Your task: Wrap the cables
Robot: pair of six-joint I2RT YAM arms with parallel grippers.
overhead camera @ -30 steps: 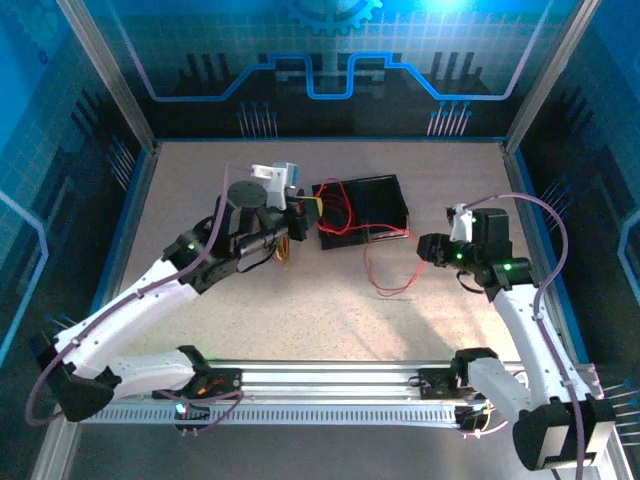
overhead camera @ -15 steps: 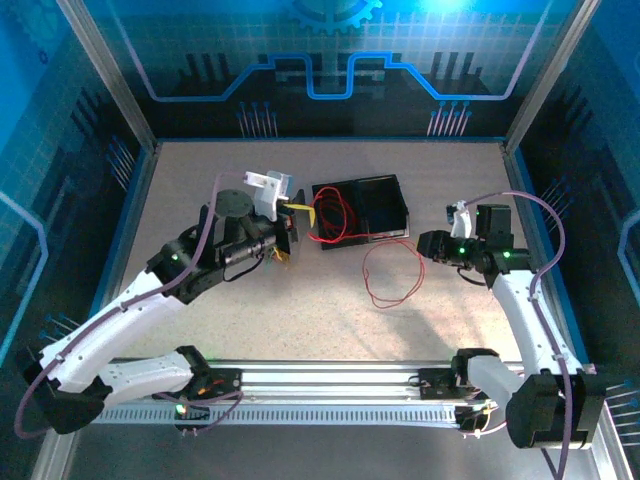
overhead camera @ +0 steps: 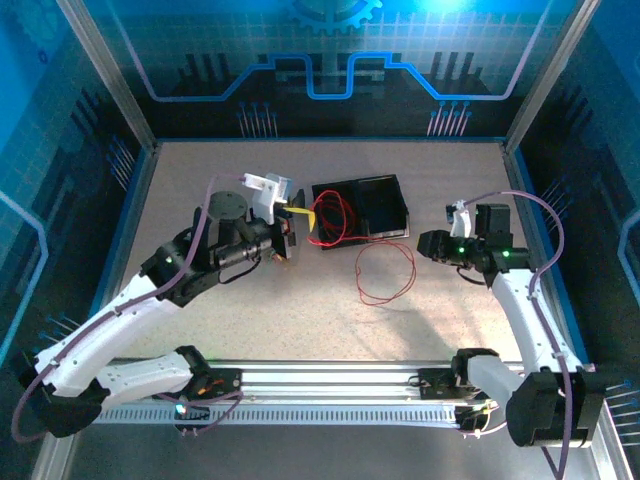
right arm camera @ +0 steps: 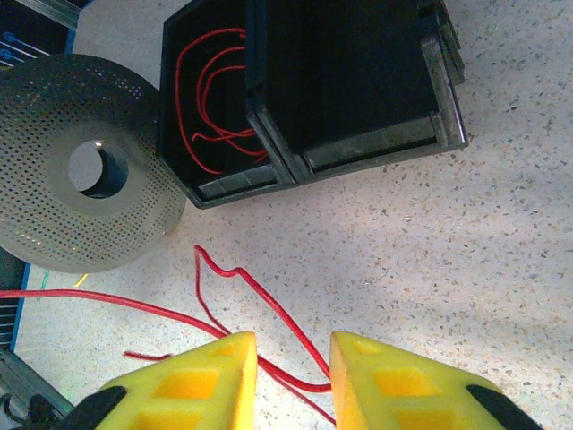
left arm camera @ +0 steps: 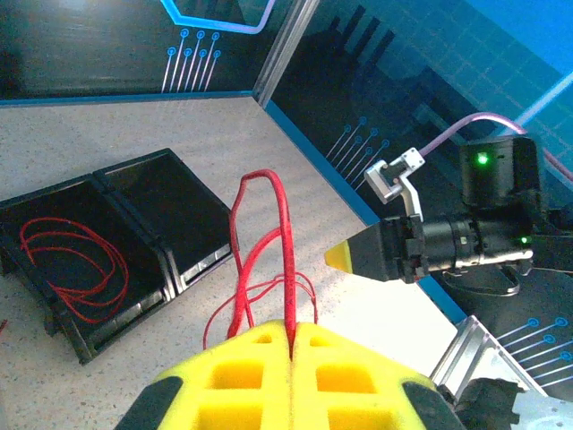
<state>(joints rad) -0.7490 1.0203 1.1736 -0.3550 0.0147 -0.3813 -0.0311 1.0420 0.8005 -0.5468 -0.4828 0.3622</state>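
A speckled beige desk (overhead camera: 300, 320) sits inside a blue-lit enclosure, seen from above. At upper centre lies a black plastic tray with two compartments (overhead camera: 385, 200). Its left compartment holds coils of thin red cables (overhead camera: 335, 215). A loose red cable loop (overhead camera: 385, 270) hangs over the desk just below the tray, centre right. A grey perforated round spool (overhead camera: 228, 205) shows left of the tray, by the left arm's wrist. At the bottom of the left wrist view, the left arm's yellow fingers (left arm camera: 242, 376) are pressed together, pinching a red cable strand (left arm camera: 288, 260) that arches upward from them. At the bottom of the right wrist view, the right arm's yellow fingers (right arm camera: 188, 385) stand a narrow gap apart. The loop runs between them, not clamped.
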